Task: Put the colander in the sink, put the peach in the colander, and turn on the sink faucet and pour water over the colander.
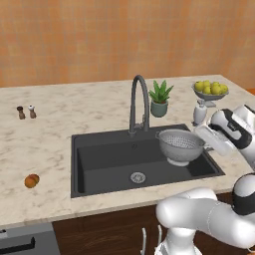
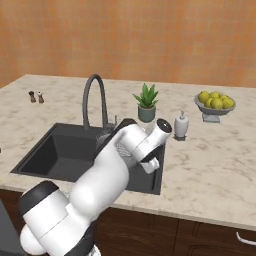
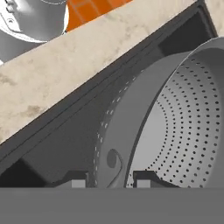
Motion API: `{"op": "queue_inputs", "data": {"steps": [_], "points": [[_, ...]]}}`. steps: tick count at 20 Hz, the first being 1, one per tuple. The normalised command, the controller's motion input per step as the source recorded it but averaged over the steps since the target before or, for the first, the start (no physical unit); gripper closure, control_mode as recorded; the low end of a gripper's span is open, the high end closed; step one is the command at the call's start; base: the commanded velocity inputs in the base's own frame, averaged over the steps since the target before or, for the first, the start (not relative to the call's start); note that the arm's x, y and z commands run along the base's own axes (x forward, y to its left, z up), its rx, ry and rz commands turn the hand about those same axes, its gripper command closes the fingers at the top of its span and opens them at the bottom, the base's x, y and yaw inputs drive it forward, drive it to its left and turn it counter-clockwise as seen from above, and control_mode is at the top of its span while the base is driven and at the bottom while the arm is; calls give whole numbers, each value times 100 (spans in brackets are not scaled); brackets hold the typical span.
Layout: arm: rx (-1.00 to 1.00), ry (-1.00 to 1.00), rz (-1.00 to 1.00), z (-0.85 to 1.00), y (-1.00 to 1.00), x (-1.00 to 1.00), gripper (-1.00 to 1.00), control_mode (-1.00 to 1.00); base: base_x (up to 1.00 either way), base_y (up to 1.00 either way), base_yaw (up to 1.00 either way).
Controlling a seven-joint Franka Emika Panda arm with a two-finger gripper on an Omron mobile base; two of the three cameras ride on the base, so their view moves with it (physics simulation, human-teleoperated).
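Note:
The silvery perforated colander (image 1: 181, 144) hangs at the right end of the dark grey sink (image 1: 104, 162), its bowl held up above the basin floor. My gripper (image 1: 204, 139) holds its right rim. In the hand view the gripper (image 3: 110, 181) is shut on the colander (image 3: 183, 118), the rim passing between the two fingertips (image 3: 78, 183). The small orange peach (image 1: 32, 181) lies on the counter left of the sink. The gooseneck faucet (image 1: 139, 102) stands behind the basin, and no water runs from it.
Behind the sink stand a potted plant (image 1: 160, 99), a white soap dispenser (image 1: 199, 113) and a footed bowl of yellow fruit (image 1: 210, 90). Two small shakers (image 1: 26, 112) sit at the far left of the marble counter (image 1: 50, 144). The round drain (image 1: 138, 177) shows mid-basin.

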Motion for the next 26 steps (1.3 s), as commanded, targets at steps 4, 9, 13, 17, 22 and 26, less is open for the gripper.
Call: {"op": "queue_inputs", "data": {"steps": [4,9,13,17,22,26], "points": [[-2,-12,68,-28,23,25,100,-100,0,0,0],[-2,0,70,-15,31,28,100,-100,0,0,0],[-3,-3,61,-18,27,27,100,-100,0,0,0],[-1,-9,50,-25,20,27,100,-100,0,0,0],[0,-10,32,-30,33,26,100,-100,0,0,0],[0,-10,18,-29,24,25,100,-100,0,0,0]]}}
